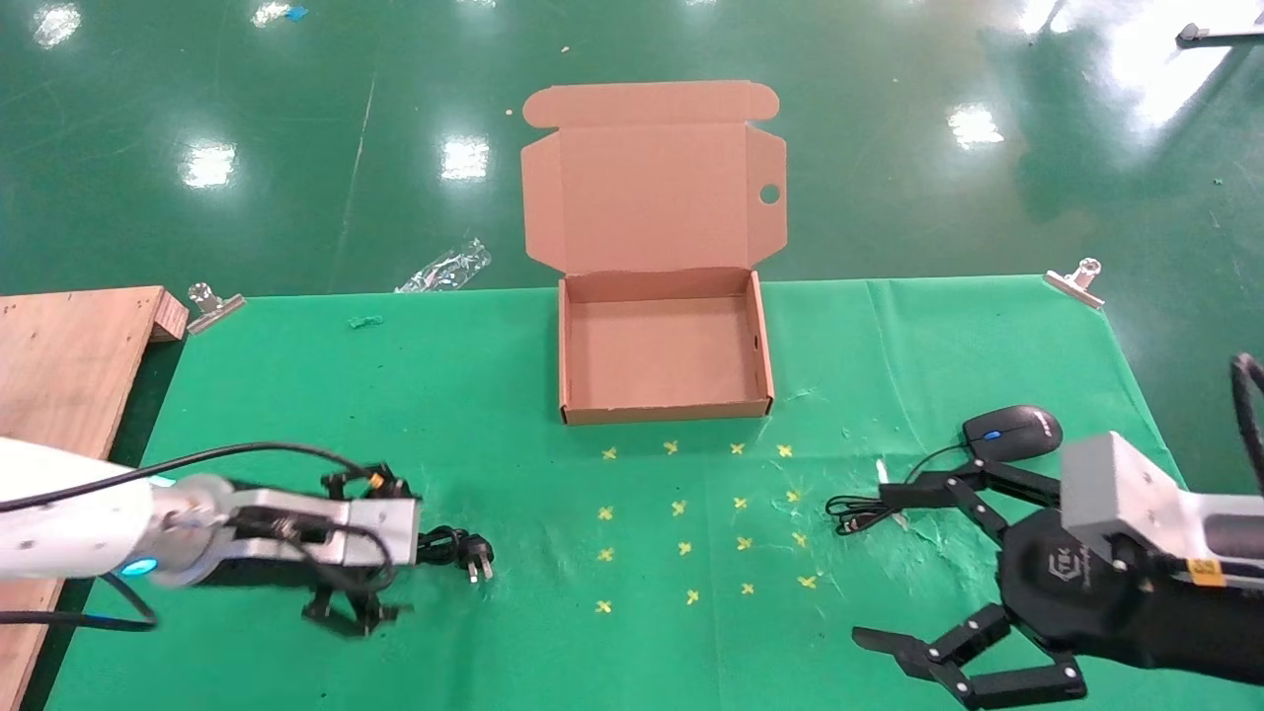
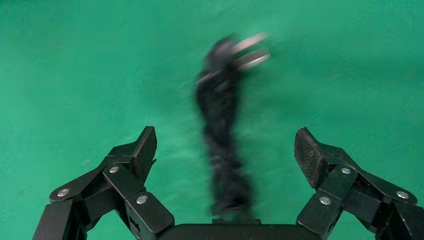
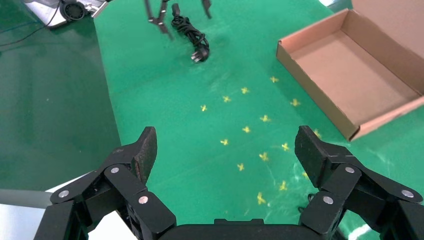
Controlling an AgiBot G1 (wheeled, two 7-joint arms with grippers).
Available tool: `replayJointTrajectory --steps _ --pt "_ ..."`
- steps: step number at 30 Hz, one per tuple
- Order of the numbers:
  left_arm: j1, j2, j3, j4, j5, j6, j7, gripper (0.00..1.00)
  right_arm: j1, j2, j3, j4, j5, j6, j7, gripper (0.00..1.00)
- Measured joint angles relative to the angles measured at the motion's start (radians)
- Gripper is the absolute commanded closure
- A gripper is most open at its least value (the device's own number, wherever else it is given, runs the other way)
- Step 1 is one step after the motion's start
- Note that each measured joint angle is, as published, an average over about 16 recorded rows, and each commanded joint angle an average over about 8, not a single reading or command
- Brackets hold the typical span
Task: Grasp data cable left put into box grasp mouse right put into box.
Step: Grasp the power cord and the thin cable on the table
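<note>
Two grippers stand spread: the left gripper [image 1: 360,553] straddles the data cable [image 1: 456,549] on the green cloth [image 1: 395,395], seemingly to seize it, while the right gripper [image 1: 889,563] waits beside the mouse [image 1: 1011,431], the cardboard box [image 1: 567,346] empty.

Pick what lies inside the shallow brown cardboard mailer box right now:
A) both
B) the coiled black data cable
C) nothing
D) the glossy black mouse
C: the brown cardboard box shows only its bare floor; the coiled black data cable and the glossy black mouse both lie on the green cloth.
</note>
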Motion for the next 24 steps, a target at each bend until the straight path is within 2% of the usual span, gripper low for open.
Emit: replayJointTrajectory --steps 6,13,18,24 --pt "0.005 0.048 0.036 0.004 0.142 -0.046 -0.068 0.0 -0.032 0.023 0.012 0.001 0.01 0.015 -0.017 0.0" --pt "0.014 0.074 0.052 0.01 0.201 -0.059 -0.111 0.0 -0.011 0.025 -0.008 0.003 -0.059 0.014 -0.021 0.0" --pt "0.021 0.078 0.054 0.013 0.21 -0.064 -0.125 0.0 0.053 -0.003 -0.053 0.003 -0.207 0.013 -0.021 0.0" --pt "0.023 0.078 0.052 0.015 0.204 -0.066 -0.126 0.0 0.174 -0.095 -0.147 -0.002 -0.504 0.022 -0.015 0.0"
